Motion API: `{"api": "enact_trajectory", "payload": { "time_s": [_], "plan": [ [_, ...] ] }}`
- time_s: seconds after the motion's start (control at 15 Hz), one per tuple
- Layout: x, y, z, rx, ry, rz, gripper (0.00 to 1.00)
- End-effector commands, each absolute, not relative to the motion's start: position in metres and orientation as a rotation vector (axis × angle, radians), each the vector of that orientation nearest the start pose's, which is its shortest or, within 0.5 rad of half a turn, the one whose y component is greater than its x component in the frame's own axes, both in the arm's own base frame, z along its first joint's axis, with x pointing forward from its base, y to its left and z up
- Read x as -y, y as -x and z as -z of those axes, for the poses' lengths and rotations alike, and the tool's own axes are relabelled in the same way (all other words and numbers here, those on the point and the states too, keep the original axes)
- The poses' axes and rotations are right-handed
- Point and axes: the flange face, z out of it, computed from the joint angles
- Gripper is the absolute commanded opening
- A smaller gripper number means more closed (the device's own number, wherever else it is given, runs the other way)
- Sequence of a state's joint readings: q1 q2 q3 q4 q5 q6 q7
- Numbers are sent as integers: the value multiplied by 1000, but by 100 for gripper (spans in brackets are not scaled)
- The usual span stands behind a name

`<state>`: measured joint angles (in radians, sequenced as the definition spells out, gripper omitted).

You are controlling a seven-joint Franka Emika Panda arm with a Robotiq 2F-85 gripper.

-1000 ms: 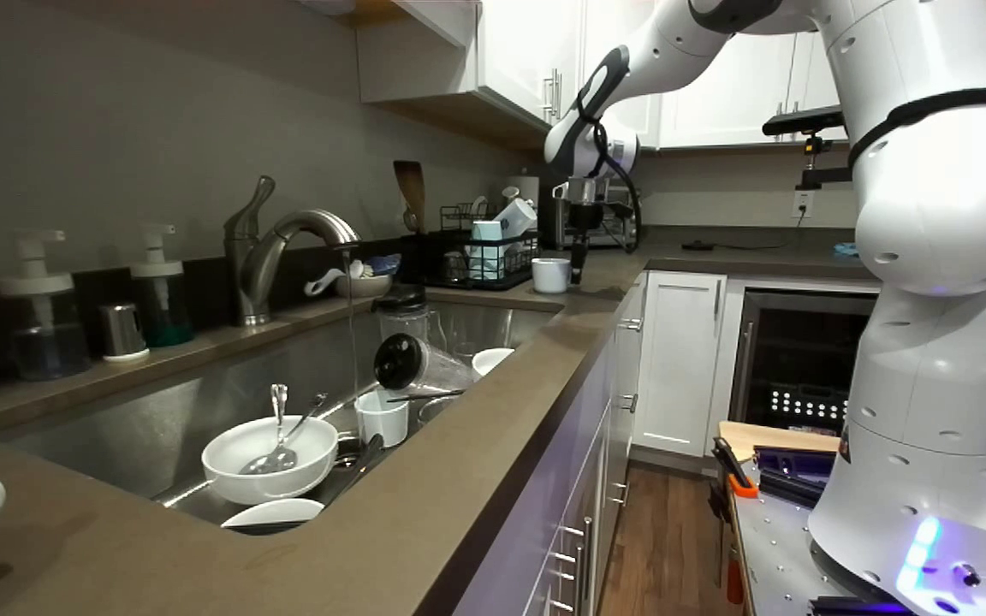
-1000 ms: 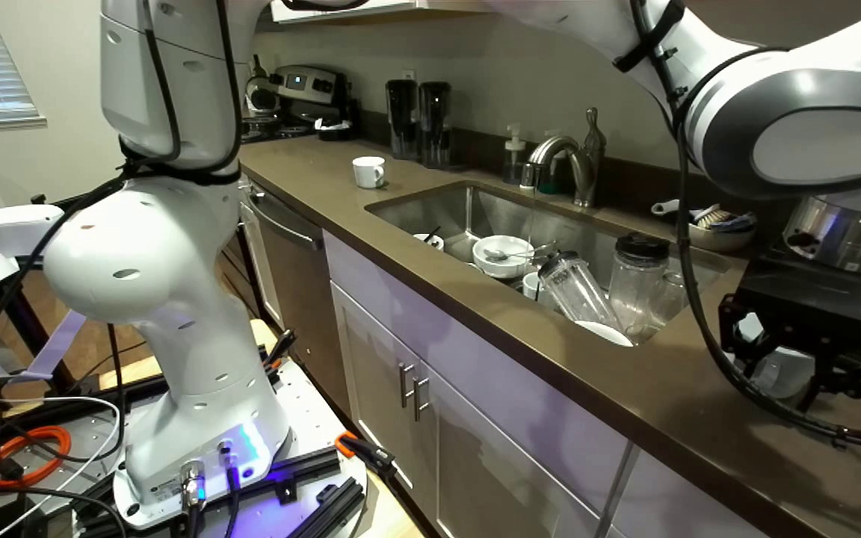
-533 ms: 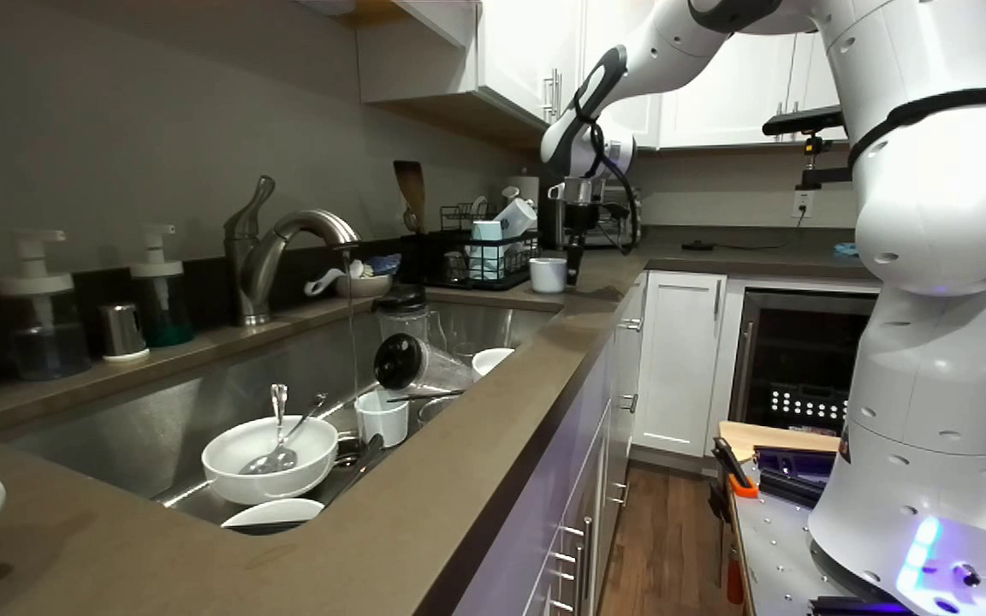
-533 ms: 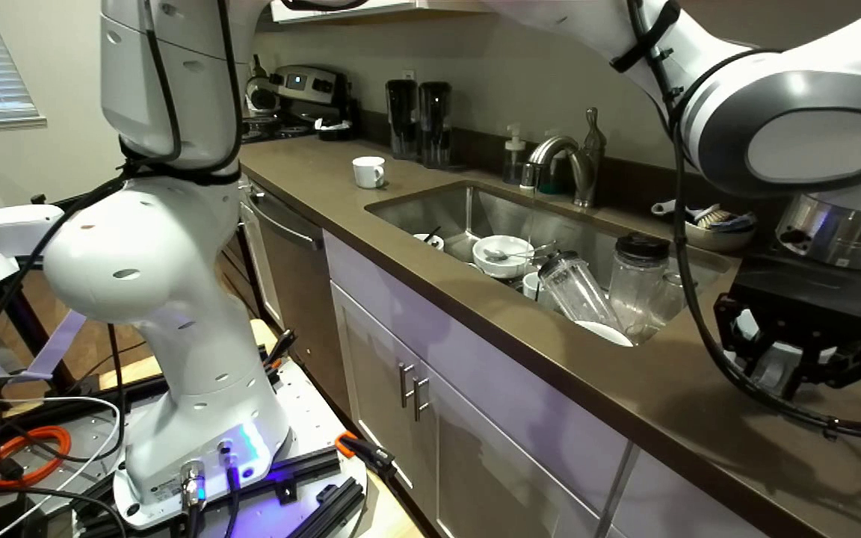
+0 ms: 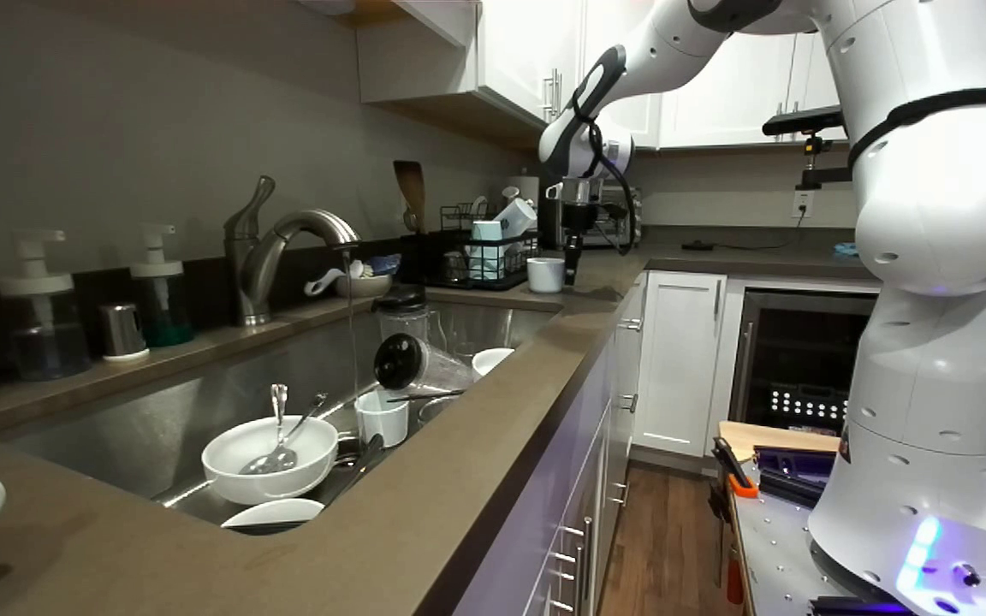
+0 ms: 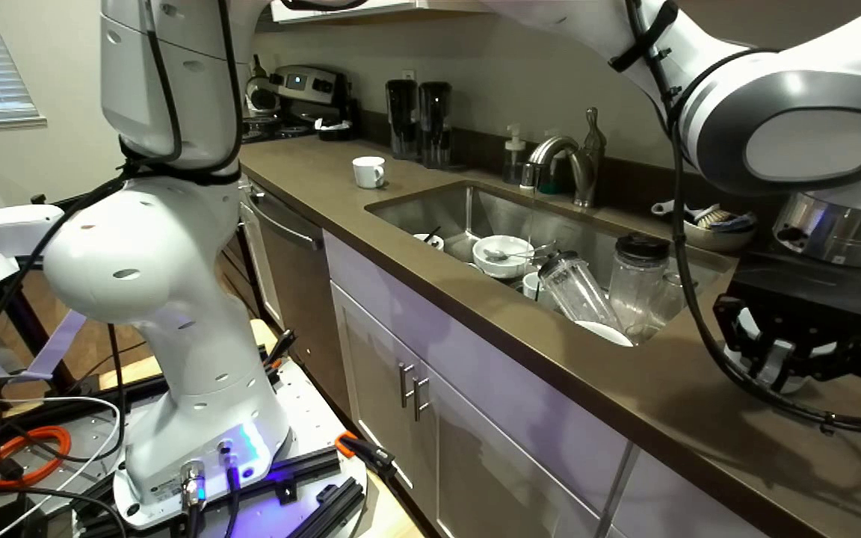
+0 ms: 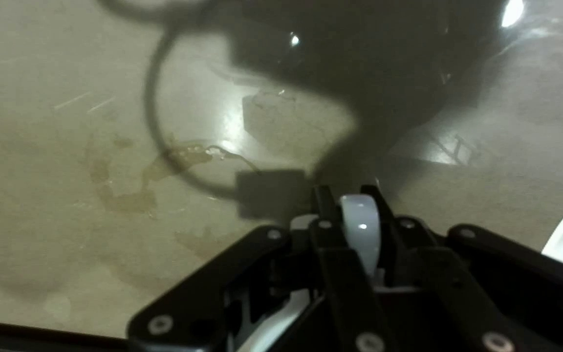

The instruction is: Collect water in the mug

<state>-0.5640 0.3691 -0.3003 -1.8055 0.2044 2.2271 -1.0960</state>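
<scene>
One white mug [image 5: 546,275], upright at the far stretch of the brown countertop [image 5: 459,453], beyond the sink [image 5: 133,445] in an exterior view. Grasped by its handle [image 7: 363,234], pinched between the two fingers [image 7: 329,215] of the downturned Robotiq gripper [image 7: 346,195], plain in the wrist view. Cannot tell: base touching the countertop or just above it. Hidden too: the inside of the mug. Near it, back towards the wall, a black wire dish rack [image 5: 506,281] with pale dishware in it. Well apart, over the sink, a curved metal faucet [image 5: 258,278], with a thin stream of water [image 5: 351,316] running down from the spout. Down in the sink, a white bowl [image 5: 240,479] with a metal spoon [image 5: 275,464] resting in it, near a white cup [image 5: 382,423]; further along, an upright clear jar [image 5: 407,321] with a black lid, near another clear jar [image 5: 442,370], tilted over, its lid also black. Along the back ledge by the faucet, a pump soap dispenser [image 5: 157,287]. On the countertop at the sink's opposite end from the gripper, a second white mug [image 6: 368,172], upright, near two tall dark containers [image 6: 435,127].
</scene>
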Motion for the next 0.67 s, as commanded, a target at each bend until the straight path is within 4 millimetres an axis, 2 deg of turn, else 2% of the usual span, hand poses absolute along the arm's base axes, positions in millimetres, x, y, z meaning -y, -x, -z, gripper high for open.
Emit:
{"api": "enact_trajectory", "payload": {
  "time_s": [0.0, 0.07, 0.27, 0.4, 0.47, 0.6],
  "plan": [
    [483, -435, -361, 254, 3156, 136, 37],
    [483, -435, -361, 256, 3156, 136, 20],
    [482, -435, -362, 257, 3154, 140, 4],
    [482, -435, -362, 258, 3154, 141, 2],
    [482, -435, -362, 258, 3154, 142, 7],
    [481, -434, -364, 261, 3158, 140, 7]
  ]
}}
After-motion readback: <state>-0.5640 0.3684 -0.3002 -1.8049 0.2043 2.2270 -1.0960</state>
